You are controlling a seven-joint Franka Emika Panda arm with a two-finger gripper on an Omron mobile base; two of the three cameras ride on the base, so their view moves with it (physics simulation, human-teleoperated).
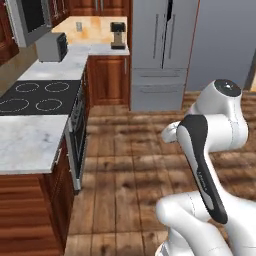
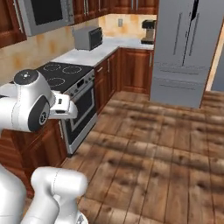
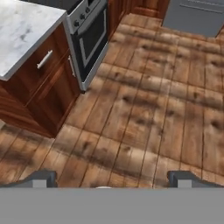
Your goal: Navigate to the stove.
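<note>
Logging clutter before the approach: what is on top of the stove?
The stove top looks bare: black glass with four white burner rings and nothing standing on it. In the right base view, the robot's own arm covers the near corner of the cooktop, so that part cannot be checked there.

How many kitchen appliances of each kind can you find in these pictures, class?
Stove: 1
Microwave: 1
Toaster oven: 1
Coffee maker: 1
Refrigerator: 1
Total: 5
</note>
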